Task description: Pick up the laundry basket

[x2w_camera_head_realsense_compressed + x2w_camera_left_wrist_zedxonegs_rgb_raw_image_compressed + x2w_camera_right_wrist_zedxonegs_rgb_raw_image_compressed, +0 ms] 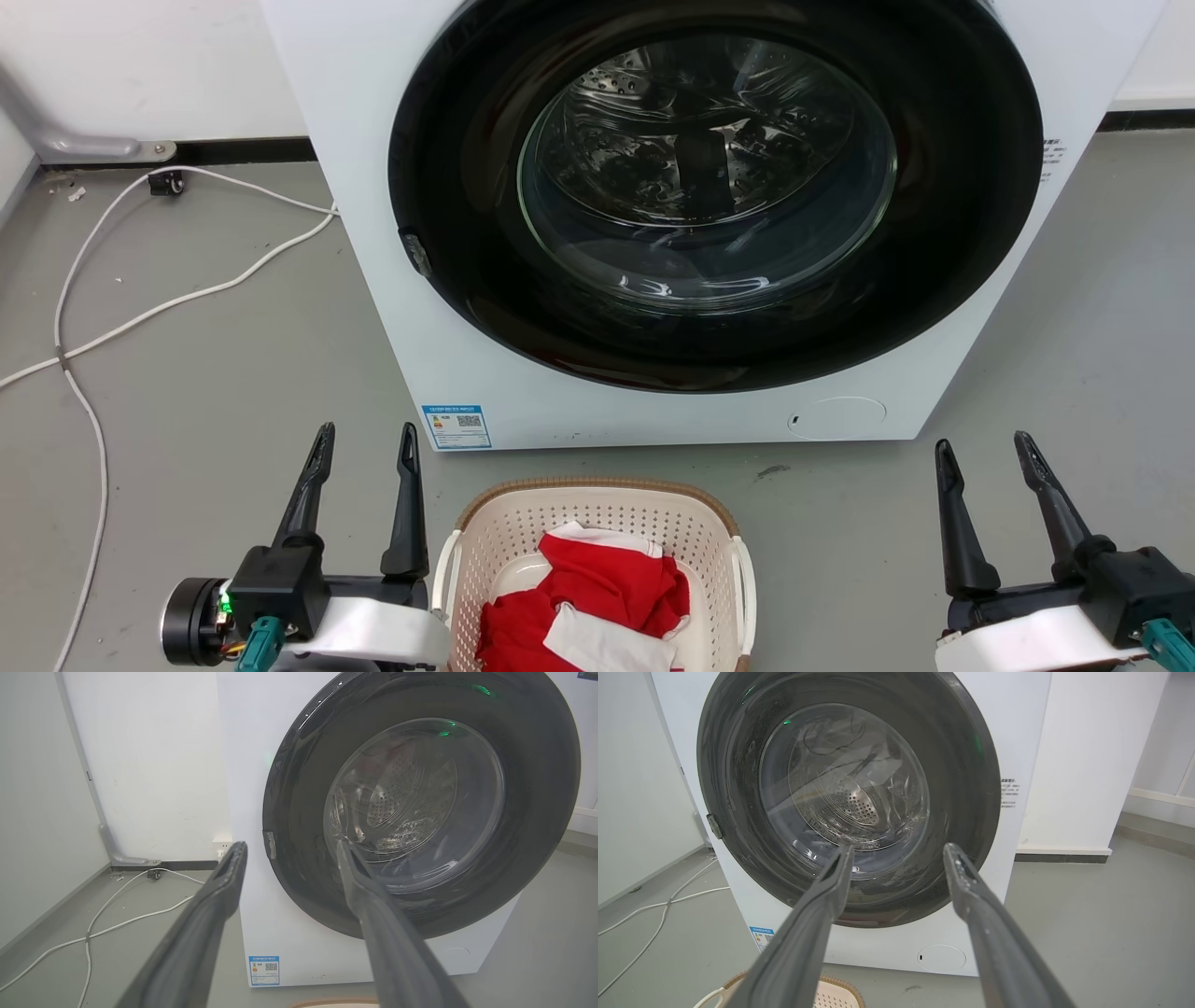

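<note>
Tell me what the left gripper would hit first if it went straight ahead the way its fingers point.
Probably the washing machine: the left gripper, open, aims at the left edge of its dark door ring, with bare floor between. Depth is hard to judge.

Between my left gripper [367, 434] and my right gripper [983, 441], both black, the laundry basket [504, 546] is cream with walls dotted by small holes, a brown woven-look rim and white handles, and the garment [607, 583] in it is bright red with white bands. Ahead of both, the washing machine [653, 415] is white, its door [448, 233] glossy black around clear glass, with a blue-and-white label [456, 426] just beyond my left gripper. The floor [233, 401] is plain grey, crossed outside my left gripper by a white cable [187, 299].
</note>
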Controlling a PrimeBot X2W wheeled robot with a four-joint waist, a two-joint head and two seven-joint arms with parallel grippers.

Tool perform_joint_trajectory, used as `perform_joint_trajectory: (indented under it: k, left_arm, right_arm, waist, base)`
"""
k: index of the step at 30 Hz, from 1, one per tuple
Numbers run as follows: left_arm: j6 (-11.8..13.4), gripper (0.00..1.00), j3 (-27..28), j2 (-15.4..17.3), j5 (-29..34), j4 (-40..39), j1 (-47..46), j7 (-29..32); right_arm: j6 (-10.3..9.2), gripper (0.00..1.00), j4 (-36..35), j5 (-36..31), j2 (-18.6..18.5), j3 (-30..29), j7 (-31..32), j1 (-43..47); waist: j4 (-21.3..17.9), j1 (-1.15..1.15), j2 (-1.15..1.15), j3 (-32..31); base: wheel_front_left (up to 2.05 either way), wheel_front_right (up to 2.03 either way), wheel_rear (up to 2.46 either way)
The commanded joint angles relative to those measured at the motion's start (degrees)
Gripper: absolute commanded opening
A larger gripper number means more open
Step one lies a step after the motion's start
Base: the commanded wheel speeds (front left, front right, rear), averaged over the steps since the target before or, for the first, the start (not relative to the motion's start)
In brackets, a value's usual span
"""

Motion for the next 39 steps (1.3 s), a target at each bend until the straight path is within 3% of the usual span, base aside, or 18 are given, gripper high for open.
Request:
perform_joint_trajectory:
  k: [1,22,39]
  left_arm:
    - [0.2,1.0,0.0,0.2,0.1,0.1,0.5,-0.2]
    - [-0.3,1.0,1.5,0.2,-0.5,5.2,-2.4,-0.2]
    - [-3.7,1.0,5.0,0.5,1.2,21.7,-14.4,-0.2]
  right_arm:
    - [-0.02,1.0,0.1,0.2,-0.2,0.1,-0.1,0.4]
    - [-0.02,1.0,2.1,-3.6,-0.2,1.6,-0.1,-2.6]
    - [-0.03,1.0,21.3,-8.0,-0.2,9.2,-0.1,-16.3]
  waist:
    - [0.0,0.0,0.0,0.0]
    - [-0.2,0.0,0.0,3.4]
    - [-1.2,0.0,0.0,18.7]
  base:
    - [0.0,0.0,0.0]
    - [0.0,0.0,0.0]
    - [0.0,0.0,0.0]
